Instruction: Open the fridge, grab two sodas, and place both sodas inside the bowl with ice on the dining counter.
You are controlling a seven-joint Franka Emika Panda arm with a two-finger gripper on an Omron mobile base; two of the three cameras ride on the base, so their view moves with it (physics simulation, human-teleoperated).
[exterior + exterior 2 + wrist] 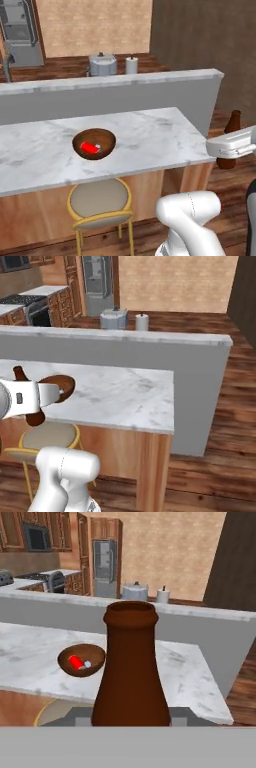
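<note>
My gripper (229, 148) is shut on the dark brown soda bottle (232, 123), holding it upright off the right end of the dining counter (150, 131). Up close in the hand view, the bottle (131, 667) rises between the fingers. The brown wooden bowl (94, 144) sits on the marble left of the gripper. Inside it lie the red can (89, 147) and a small pale ice cube (98, 147). In the right base view the hand (36, 397) and bottle (20, 374) partly cover the bowl (64, 386). The grey fridge (104, 562) stands far back.
A higher grey ledge (125, 92) runs behind the counter. Beyond it stand a metal pot (102, 64) and a white roll (131, 65). A yellow-framed stool (100, 200) sits under the counter's front edge. Wood floor (210, 456) lies open to the right.
</note>
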